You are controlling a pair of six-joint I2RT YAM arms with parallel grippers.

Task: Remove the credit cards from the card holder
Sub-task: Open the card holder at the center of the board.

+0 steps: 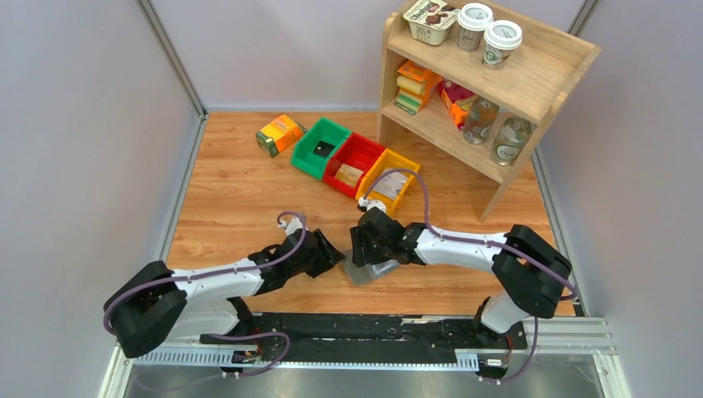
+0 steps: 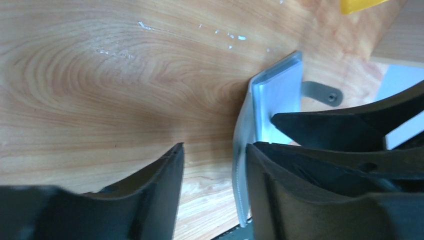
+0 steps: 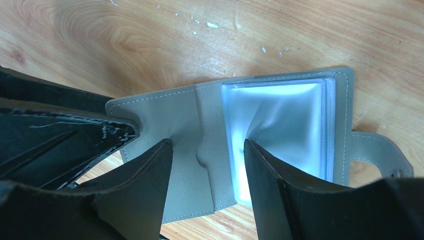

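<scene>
Evidently right gripper (image 3: 207, 150), jaws parted, presses on the opened card holder (image 3: 165, 107) (left gripper (image 2: 215, 150) likewise parted, alongside).

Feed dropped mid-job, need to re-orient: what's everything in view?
Fabric bifold card holder: one, grey, open on the wooden table, near middle.
Plastic bins: three, green bin, red bin, yellow bin, row beyond holder.
Small flat black piece, probably a credit card: one, in green bin.
Cardboard carton: one, orange-green, left of bins.
Wooden shelf unit: one, light, far right.
Tub: one, pale, top shelf.
Lidded paper cups: two, white, top shelf.
Stacked cartons: several, orange and green, lower shelf.
Snack bag: one, orange, lower shelf.
Glass jars: two, clear, lower shelf.
Left claw: one, black, open, at holder's left edge.
Right claw: one, black, open, over holder.
</scene>
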